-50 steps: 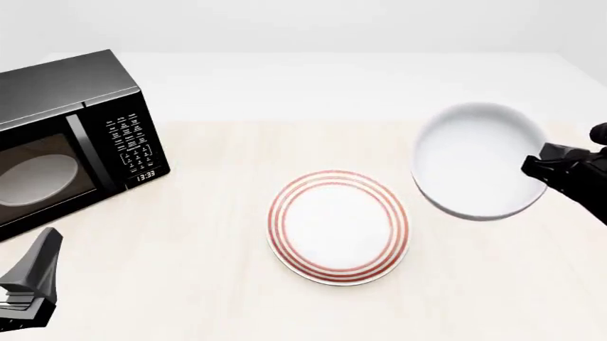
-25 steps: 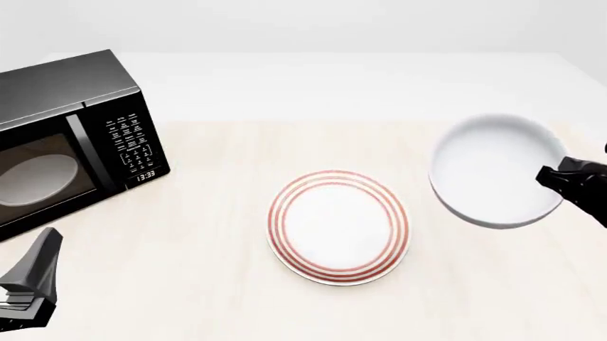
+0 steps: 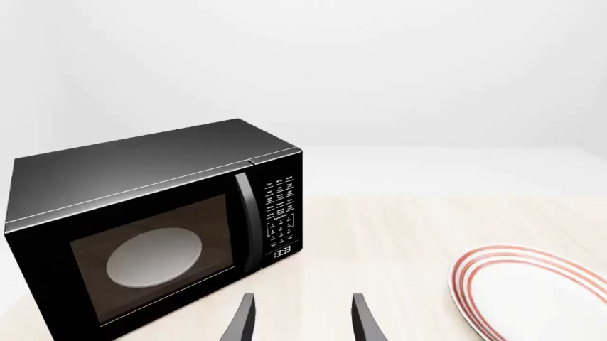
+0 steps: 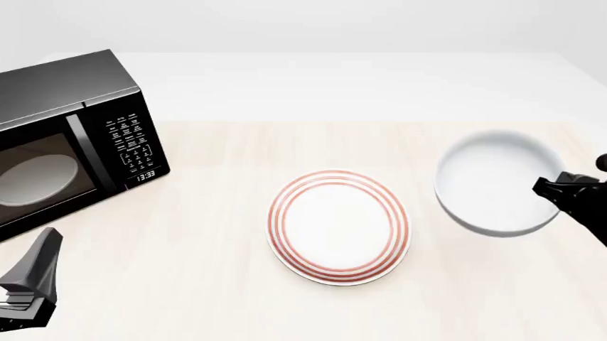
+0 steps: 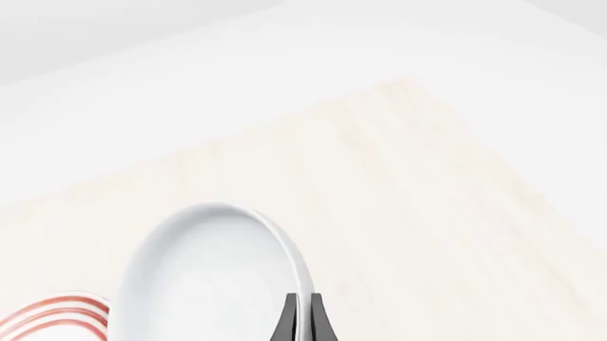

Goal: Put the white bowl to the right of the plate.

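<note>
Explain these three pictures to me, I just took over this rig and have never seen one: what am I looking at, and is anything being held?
Two robot arms work at a table in a simulator. The wide picture looks down from behind them; the other two come from cameras on each wrist. On the table are a black microwave at the left and a red-ringed plate in the middle. The right gripper pinches the rim of the white bowl, to the right of the plate; whether it touches the table is unclear. The left gripper is open and empty, near the microwave.

Black microwave [image 4: 71, 138] on pale wooden table [image 4: 218, 284]
</note>
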You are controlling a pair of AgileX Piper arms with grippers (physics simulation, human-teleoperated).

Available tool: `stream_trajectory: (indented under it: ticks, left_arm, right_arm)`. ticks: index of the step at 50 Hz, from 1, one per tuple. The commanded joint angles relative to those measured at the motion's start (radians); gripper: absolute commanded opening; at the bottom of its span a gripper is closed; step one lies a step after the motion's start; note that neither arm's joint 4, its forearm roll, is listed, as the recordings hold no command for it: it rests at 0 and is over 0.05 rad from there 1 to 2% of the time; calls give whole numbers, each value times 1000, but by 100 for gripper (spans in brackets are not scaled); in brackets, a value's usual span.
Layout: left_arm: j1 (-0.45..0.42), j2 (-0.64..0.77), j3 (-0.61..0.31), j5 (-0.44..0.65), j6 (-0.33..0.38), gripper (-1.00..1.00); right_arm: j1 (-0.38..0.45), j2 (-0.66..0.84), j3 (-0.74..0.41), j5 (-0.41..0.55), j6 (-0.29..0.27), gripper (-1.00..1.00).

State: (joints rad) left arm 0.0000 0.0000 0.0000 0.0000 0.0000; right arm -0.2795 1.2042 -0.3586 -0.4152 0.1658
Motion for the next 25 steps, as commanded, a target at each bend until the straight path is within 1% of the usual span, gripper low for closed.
stream_trajectory:
  ticks: [1, 12, 25]
  left_arm:
    - [0, 0, 0, 0, 0, 100]
    - [0, 0, 0, 0, 0, 100]
    - [0, 0, 0, 0, 0, 100]
  right_arm:
    - [-3, 78, 9, -72, 17, -100]
    - [-2, 104, 13, -89, 21, -100]
    - [-26, 196, 27, -165, 26, -100]
